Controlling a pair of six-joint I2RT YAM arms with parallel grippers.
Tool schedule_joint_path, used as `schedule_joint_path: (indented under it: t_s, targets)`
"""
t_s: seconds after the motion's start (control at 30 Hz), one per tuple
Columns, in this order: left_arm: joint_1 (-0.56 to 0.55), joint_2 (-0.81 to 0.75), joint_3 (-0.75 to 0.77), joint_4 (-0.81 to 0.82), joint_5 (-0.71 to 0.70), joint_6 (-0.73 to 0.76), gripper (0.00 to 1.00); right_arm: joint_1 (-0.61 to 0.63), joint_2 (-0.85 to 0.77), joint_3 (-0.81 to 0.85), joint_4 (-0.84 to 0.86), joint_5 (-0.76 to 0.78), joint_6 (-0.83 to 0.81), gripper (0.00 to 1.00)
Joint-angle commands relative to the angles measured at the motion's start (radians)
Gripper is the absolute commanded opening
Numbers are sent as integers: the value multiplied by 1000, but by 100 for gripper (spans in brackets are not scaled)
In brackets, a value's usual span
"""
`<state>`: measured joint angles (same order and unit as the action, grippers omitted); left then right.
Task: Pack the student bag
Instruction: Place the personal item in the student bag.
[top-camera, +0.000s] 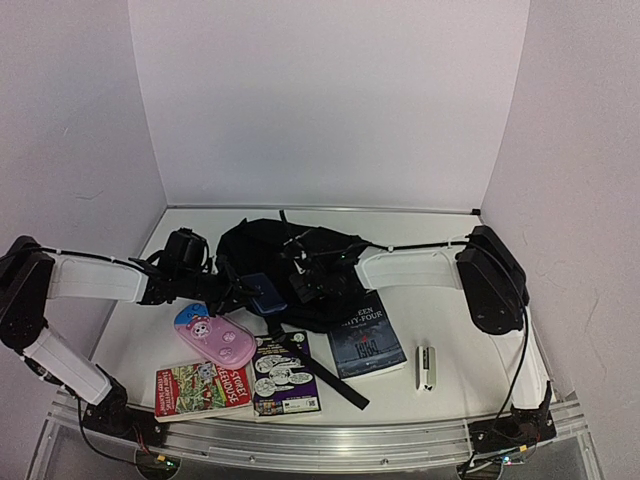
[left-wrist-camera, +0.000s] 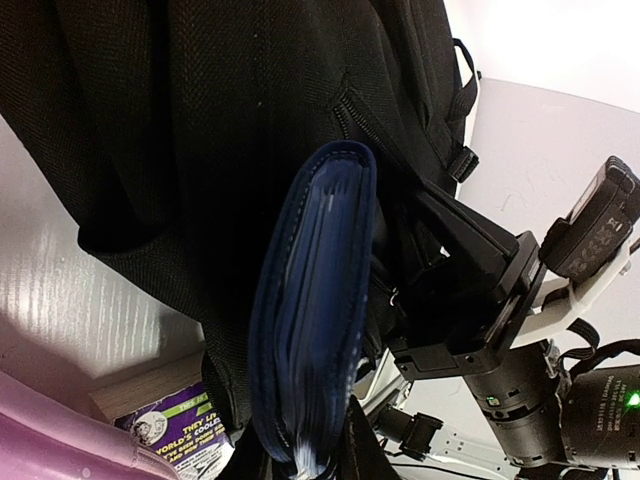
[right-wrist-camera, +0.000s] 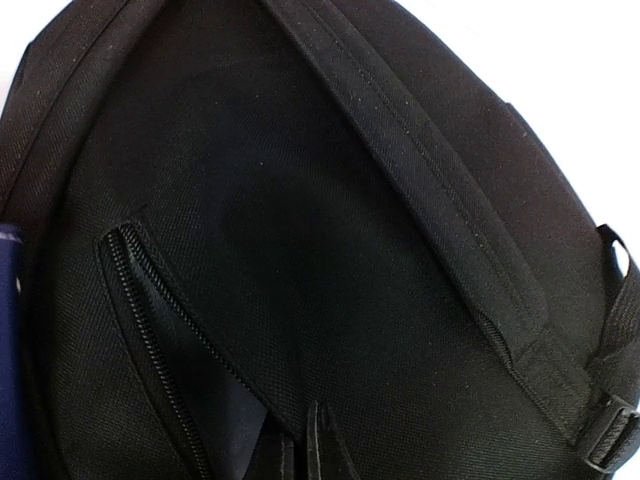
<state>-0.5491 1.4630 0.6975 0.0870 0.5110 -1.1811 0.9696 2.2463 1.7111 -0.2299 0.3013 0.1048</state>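
Clamping the thin dark blue soft-cover notebook (left-wrist-camera: 310, 320) by its lower end, the left gripper (top-camera: 240, 292) holds it edge-on against the large soft black fabric backpack (top-camera: 300, 250) at table centre. The right gripper (right-wrist-camera: 297, 450), its jaws pinched together on fabric beside the open zipper (right-wrist-camera: 150, 330), holds the pocket mouth. That slit lies just beside the notebook, on the right arm's side, so the notebook's long axis should align with it.

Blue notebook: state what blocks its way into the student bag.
No separate object shows. On the student bag, the zip mouth beside the blue notebook gapes only narrowly; its fabric may catch the cover.
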Motion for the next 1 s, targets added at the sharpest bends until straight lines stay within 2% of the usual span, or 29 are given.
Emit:
schedule_joint_path:
  t_s: [0.0, 0.33, 0.77, 0.97]
  targets:
    - [-8, 19, 3, 88, 40, -36, 0, 2, -92, 35, 37, -8, 122, 0]
    - [-64, 149, 28, 239, 80, -149, 0, 4, -115, 47, 39, 14, 223, 0]
    - [-88, 269, 127, 384, 131, -193, 0, 16, -124, 22, 41, -39, 285, 0]
    - [-91, 285, 115, 459, 90, -211, 0, 26, -130, 7, 53, -63, 305, 0]
